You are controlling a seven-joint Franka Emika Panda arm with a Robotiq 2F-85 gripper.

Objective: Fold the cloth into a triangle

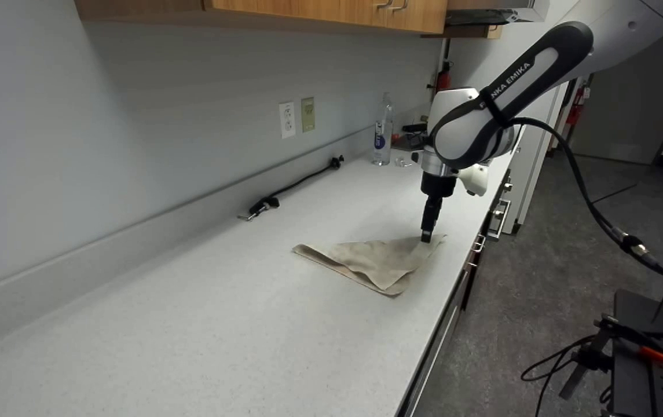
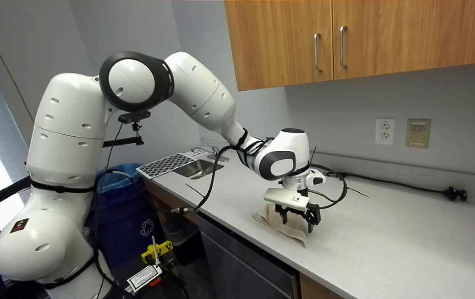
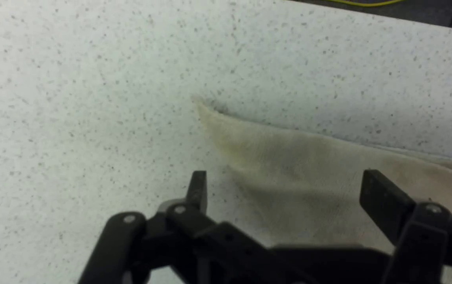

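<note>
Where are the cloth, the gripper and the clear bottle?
Cloth (image 1: 381, 260): in an exterior view, on its upper layer near the middle.
Gripper (image 3: 284, 175): in the wrist view, midway between its spread fingertips.
Clear bottle (image 1: 383, 133): in an exterior view, mid-height on its body.

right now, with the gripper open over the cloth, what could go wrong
The open gripper straddles an edge of the cloth, so closing might bunch it up. In an exterior view, its top layer leaves part of the layer beneath showing, so the triangle could end up uneven.
</note>
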